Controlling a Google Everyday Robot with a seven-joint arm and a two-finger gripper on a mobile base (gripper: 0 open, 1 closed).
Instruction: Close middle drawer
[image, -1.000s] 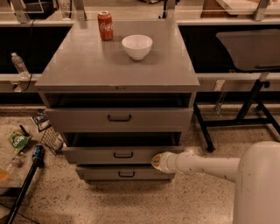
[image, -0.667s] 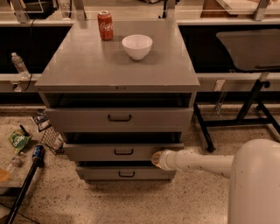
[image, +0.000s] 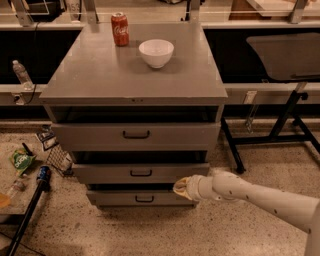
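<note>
The grey cabinet (image: 135, 75) has three drawers. The middle drawer (image: 141, 173), flat-fronted with a small black bar handle, stands out only slightly from the cabinet, with a dark gap above it. My gripper (image: 180, 187) at the end of the white arm (image: 250, 196) reaches in from the lower right and is just clear of the lower right part of the middle drawer's front, at its bottom edge. The top drawer (image: 136, 135) and the bottom drawer (image: 142, 198) sit above and below it.
A red soda can (image: 119, 29) and a white bowl (image: 156, 52) stand on the cabinet top. Bottles, a green packet (image: 21, 161) and a black pole (image: 27, 212) lie on the floor at left. A black-legged table frame (image: 280, 125) stands at right.
The middle drawer has slid further in, its front now nearer the cabinet. My gripper has drawn back and up, away from its lower right front.
</note>
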